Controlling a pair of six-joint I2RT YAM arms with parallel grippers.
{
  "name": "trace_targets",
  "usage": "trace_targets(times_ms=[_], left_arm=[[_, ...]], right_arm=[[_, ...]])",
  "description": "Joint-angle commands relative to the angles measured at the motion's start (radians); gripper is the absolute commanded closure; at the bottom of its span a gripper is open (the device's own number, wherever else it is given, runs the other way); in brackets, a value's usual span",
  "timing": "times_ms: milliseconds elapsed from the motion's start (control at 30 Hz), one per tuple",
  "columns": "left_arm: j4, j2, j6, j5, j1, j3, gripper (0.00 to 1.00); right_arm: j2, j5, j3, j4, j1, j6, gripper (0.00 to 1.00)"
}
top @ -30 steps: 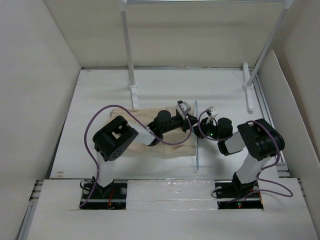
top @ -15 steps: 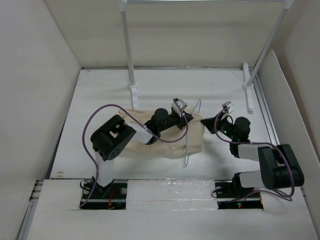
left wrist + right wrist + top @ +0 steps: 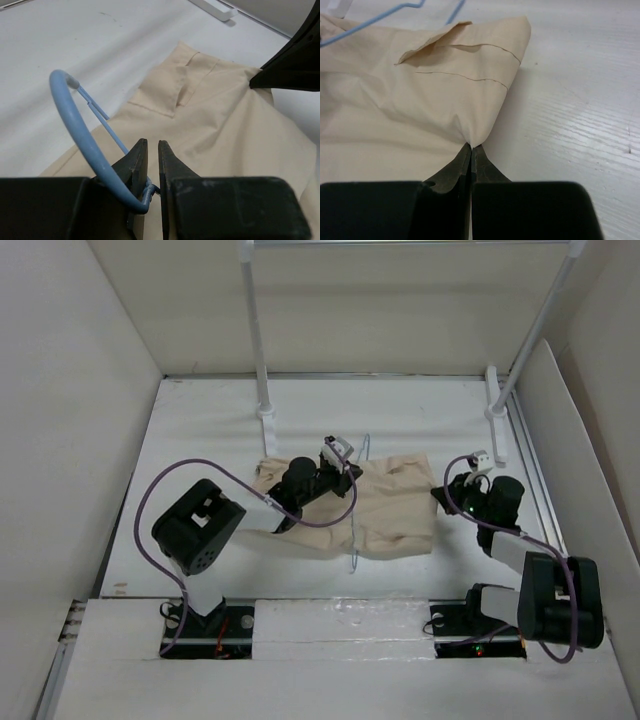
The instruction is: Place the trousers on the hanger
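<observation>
The beige trousers (image 3: 392, 506) lie flat in the middle of the table, with the thin pale blue hanger (image 3: 357, 502) standing across them. My left gripper (image 3: 341, 457) is shut on the hanger's twisted neck (image 3: 146, 191), and the hook (image 3: 75, 125) curves up on its left, above the trousers (image 3: 225, 115). My right gripper (image 3: 446, 496) is shut on the right edge of the trousers (image 3: 420, 100), its fingertips (image 3: 471, 146) pinching a fold of cloth. A piece of the hanger wire (image 3: 380, 17) shows at the top left of the right wrist view.
Two white rack poles (image 3: 255, 330) (image 3: 535, 330) rise from feet (image 3: 265, 412) (image 3: 495, 418) at the back of the table. White walls close in the left and back. A slanted white panel (image 3: 560, 430) stands along the right side.
My right gripper has shut on the trousers' edge and drawn it to the right. My left gripper has carried the hanger to the left, so more cloth now lies right of the wire.
</observation>
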Motion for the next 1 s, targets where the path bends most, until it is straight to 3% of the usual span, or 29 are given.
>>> trace_targets(times_ms=[0, 967], left_arm=[[-0.025, -0.094, 0.045, -0.031, 0.019, -0.045, 1.00], [-0.171, -0.239, 0.091, -0.096, 0.019, -0.038, 1.00]], right_arm=[[0.004, -0.002, 0.028, -0.013, -0.017, -0.053, 1.00], [0.084, 0.081, 0.046, -0.031, -0.036, -0.092, 1.00]])
